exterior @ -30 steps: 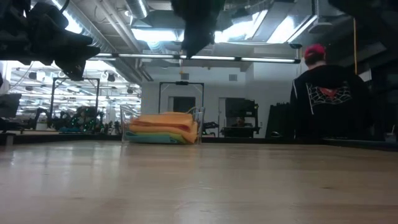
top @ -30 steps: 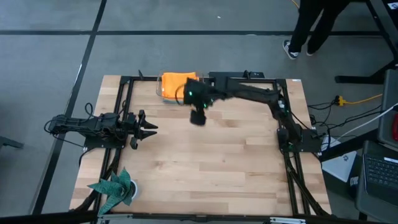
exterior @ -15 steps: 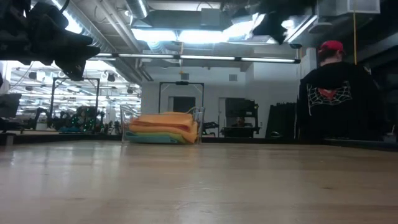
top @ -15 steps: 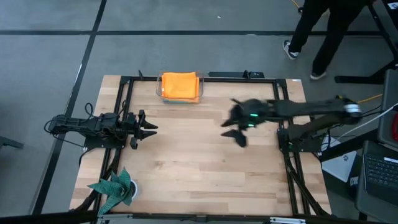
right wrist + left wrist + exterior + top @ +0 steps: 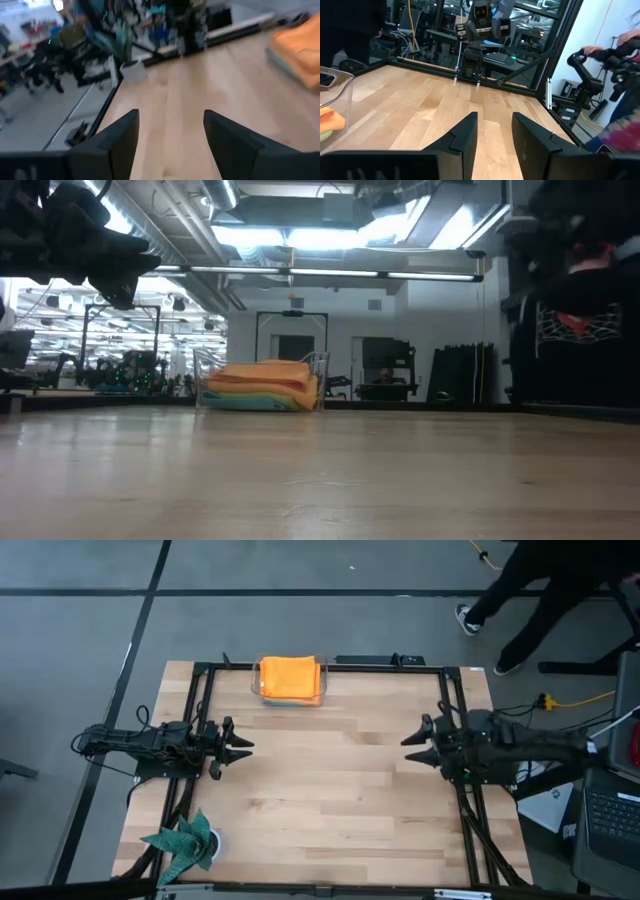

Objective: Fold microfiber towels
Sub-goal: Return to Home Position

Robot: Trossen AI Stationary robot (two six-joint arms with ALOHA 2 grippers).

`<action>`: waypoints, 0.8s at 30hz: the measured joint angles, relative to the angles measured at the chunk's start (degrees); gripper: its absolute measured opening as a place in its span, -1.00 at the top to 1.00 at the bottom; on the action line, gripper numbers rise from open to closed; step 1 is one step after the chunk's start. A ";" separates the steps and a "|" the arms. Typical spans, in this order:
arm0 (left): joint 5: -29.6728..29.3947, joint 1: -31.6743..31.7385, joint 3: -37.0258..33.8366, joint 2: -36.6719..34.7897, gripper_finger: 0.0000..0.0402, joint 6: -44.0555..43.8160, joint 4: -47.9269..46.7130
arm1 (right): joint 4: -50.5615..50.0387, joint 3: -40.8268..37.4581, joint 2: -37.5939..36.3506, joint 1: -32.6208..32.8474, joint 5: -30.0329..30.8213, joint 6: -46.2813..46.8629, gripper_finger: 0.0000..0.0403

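The microfiber towels (image 5: 289,677) lie folded in a stack, orange on top, inside a clear bin (image 5: 256,688) at the table's far edge; in the low view the stack (image 5: 262,384) shows orange over green and blue layers. My left gripper (image 5: 243,746) waits open at the table's left side, pointing level toward the right. My right gripper (image 5: 410,747) is open at the table's right side, pointing left with nothing between its fingers. In the wrist views both pairs of fingers (image 5: 494,135) (image 5: 170,135) stand apart over bare wood.
A green-leaved potted plant sits at the near left corner. A black metal frame (image 5: 330,665) runs round the table. A person (image 5: 540,590) walks beyond the far right corner. The wooden top between the arms is bare.
My right gripper has drawn back from beside the bin at the far edge, across the table toward its right edge at about the same height, and has tipped up from pointing down to nearly level. The towels stayed in the bin. The person has moved.
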 joint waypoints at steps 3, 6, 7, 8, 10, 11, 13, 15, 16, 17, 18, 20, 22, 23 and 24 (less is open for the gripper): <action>0.00 0.00 -0.01 0.00 0.44 0.01 0.00 | 5.32 -6.03 -5.64 -1.03 0.30 -0.03 -0.12; 0.00 0.00 -0.02 0.00 0.44 -0.01 0.00 | 9.47 -11.24 -10.53 -1.37 0.21 -0.10 -0.12; 0.00 0.01 0.00 0.00 0.44 0.00 0.00 | 9.57 -12.88 -12.30 -1.37 0.22 -0.13 -0.12; 0.00 0.00 0.00 0.01 0.44 0.00 0.00 | 9.73 -14.33 -14.19 -1.37 0.23 -0.12 -0.12; 0.00 0.02 -0.01 0.02 0.44 -0.01 0.00 | 9.88 -16.23 -18.01 -1.37 0.21 -0.13 -0.12; 0.00 0.00 0.00 0.01 0.44 0.01 0.00 | 10.23 -16.96 -19.66 -1.37 0.21 -0.13 -0.12; 0.01 0.01 0.00 0.02 0.44 -0.01 0.00 | 13.41 -18.47 -19.65 -1.37 0.14 -0.13 -0.12; -0.02 0.02 0.00 0.02 0.44 0.00 0.00 | 15.88 -20.21 -19.49 -1.35 0.20 -0.15 -0.12; 0.00 0.02 0.00 0.02 0.44 0.01 0.00 | 15.24 -20.16 -19.63 -1.35 0.26 -0.06 -0.12; 0.02 0.00 0.00 0.02 0.44 -0.02 0.00 | 15.25 -20.06 -19.44 -1.35 0.43 -0.01 -0.12; 0.00 0.02 0.00 0.02 0.44 -0.01 0.00 | 15.27 -20.02 -19.26 -1.35 0.37 0.03 -0.12; 0.01 0.02 0.00 0.02 0.44 0.01 0.00 | 14.92 -20.04 -19.20 -1.35 0.37 -0.09 -0.12; 0.01 0.02 -0.01 0.02 0.44 -0.01 0.00 | 14.89 -20.03 -19.19 -1.35 0.36 -0.12 -0.12; 0.00 0.02 0.00 0.02 0.44 0.01 0.00 | 14.89 -20.03 -19.19 -1.35 0.34 -0.12 -0.12; 0.02 0.01 0.00 0.02 0.44 0.00 0.00 | 14.90 -20.03 -19.19 -1.35 0.33 -0.12 -0.12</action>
